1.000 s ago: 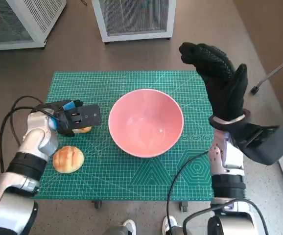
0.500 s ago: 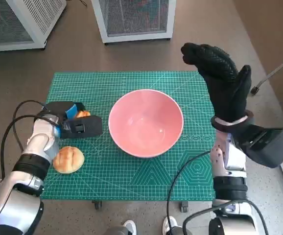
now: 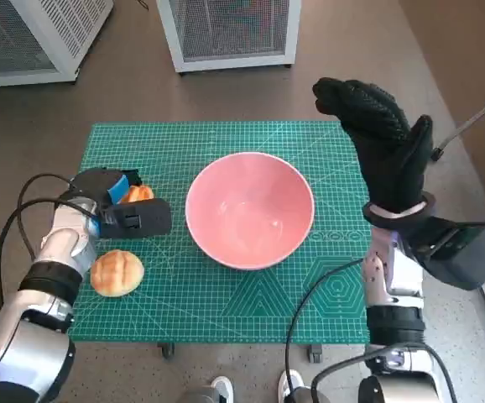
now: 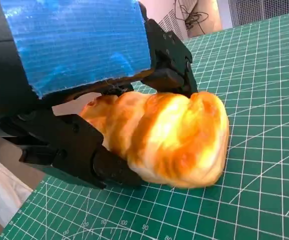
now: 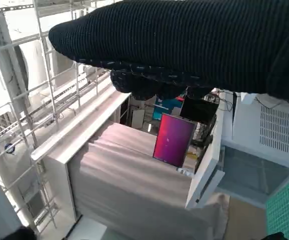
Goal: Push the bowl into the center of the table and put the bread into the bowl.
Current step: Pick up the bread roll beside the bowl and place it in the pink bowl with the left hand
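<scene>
Pink bowl (image 3: 249, 209) sits near the mat's (image 3: 226, 315) centre, so the push looks complete. Left hand (image 3: 123, 211) grips one bread (image 4: 167, 137) left of the bowl; transfer remains. A second bread (image 3: 117, 272) lies nearby. Right hand (image 3: 381, 143) is raised, holding nothing, fingers together.

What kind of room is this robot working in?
Probably a lab or workshop: a green cutting mat covers the table, white mesh-fronted cabinets stand on the floor behind it, and metal shelving lines a wall.
</scene>
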`<state>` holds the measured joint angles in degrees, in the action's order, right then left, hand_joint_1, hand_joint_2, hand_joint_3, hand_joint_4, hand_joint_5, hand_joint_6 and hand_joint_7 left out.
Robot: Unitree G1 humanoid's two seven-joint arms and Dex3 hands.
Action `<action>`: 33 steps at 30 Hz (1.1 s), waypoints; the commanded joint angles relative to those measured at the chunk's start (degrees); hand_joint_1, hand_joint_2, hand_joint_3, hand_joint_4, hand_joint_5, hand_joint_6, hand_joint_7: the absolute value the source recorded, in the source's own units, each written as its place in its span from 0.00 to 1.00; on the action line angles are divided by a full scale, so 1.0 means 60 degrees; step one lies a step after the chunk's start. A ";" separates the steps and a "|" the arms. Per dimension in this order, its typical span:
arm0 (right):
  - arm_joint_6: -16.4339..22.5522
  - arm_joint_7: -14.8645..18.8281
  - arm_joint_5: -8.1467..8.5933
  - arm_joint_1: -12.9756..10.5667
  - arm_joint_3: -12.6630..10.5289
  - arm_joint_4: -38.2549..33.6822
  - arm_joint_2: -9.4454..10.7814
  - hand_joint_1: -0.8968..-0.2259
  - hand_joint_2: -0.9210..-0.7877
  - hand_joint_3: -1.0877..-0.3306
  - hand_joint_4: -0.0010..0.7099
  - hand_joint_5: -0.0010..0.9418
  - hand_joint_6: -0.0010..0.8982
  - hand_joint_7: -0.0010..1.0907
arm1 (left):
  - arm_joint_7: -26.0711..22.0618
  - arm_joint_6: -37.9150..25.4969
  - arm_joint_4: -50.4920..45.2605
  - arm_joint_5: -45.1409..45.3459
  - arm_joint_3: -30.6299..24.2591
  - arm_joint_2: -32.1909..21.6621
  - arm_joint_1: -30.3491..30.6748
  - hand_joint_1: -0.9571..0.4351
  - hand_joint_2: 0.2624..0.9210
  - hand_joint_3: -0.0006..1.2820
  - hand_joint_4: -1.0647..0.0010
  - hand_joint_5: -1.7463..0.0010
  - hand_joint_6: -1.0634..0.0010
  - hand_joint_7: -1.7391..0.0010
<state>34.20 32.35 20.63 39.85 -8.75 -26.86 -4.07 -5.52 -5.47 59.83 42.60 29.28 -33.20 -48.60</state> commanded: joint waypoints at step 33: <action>-0.0216 0.0056 0.0070 -0.0267 0.0032 0.0098 -0.0079 0.40 0.00 0.52 0.26 0.00 0.05 0.36 | -0.1260 -0.0475 -1.1581 -0.1925 -0.3559 -0.0445 0.2443 0.69 0.98 0.01 0.26 0.41 0.36 0.35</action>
<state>33.85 32.69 21.15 39.61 -8.75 -26.52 -4.26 -12.02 -10.39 -1.34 32.66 8.93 -37.26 -34.97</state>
